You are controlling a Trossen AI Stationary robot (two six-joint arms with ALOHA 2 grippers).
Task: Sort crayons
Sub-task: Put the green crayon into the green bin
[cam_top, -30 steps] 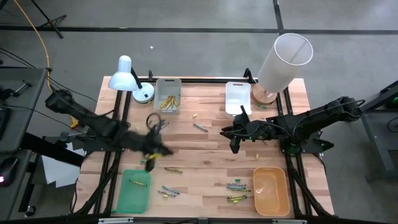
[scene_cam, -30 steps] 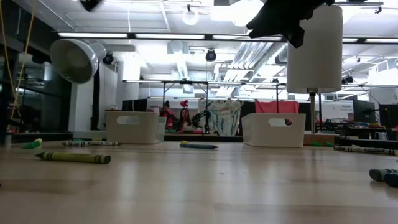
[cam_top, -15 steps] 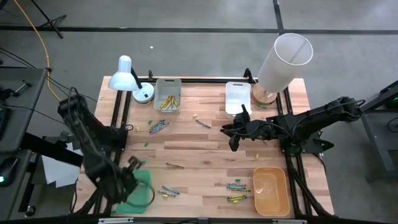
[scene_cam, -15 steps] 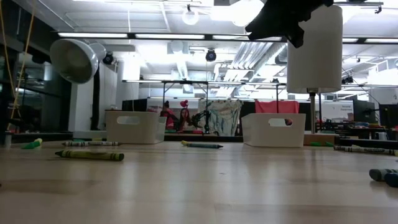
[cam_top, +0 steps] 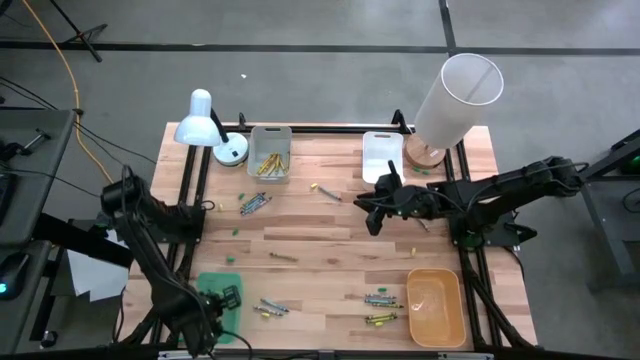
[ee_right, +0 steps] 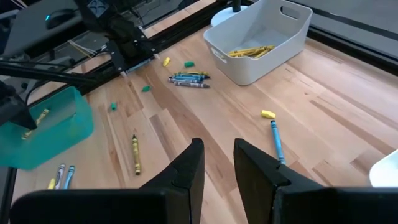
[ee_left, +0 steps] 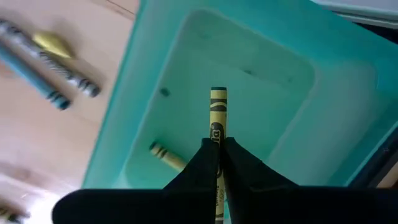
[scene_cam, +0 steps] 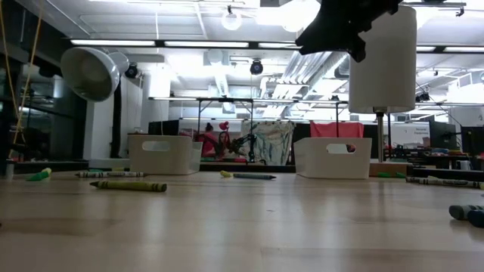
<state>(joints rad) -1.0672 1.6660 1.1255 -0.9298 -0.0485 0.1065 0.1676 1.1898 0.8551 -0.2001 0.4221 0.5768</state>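
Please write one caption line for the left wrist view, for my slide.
Left end effector holds a yellow-green crayon above the green tray, where another crayon lies.

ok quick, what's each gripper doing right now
Left gripper: shut on a yellow crayon, over the green tray.
Right gripper: open, holding nothing, above the table.

Crayons lie scattered; one yellow-green crayon hangs over the green tray.
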